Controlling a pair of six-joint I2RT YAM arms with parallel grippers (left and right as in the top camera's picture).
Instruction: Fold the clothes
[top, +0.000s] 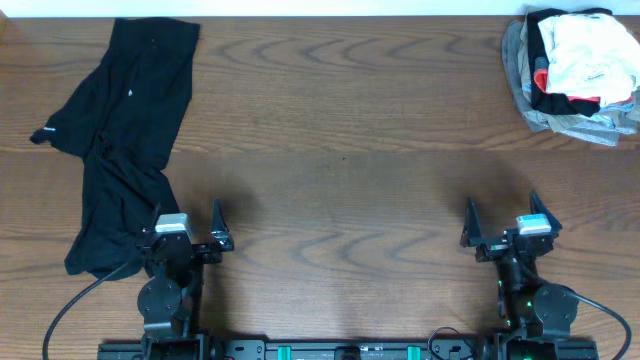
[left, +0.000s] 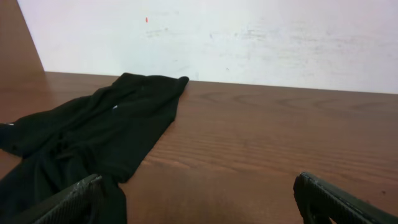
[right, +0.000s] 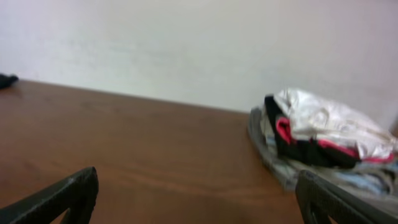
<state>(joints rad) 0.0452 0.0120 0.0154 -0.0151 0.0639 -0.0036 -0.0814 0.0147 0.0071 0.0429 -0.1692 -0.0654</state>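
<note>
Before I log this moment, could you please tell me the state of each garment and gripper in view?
Black T-shirt: unfolded, crumpled, lying loose, not held.
Heap of garments: piled together, untouched.
Left gripper: jaws open, empty, at the T-shirt's near edge.
Right gripper: jaws open, empty, far from both.

Even, soft light throughout; the right wrist view is blurred.

Overhead top-down; wrist cameras low, forward
</note>
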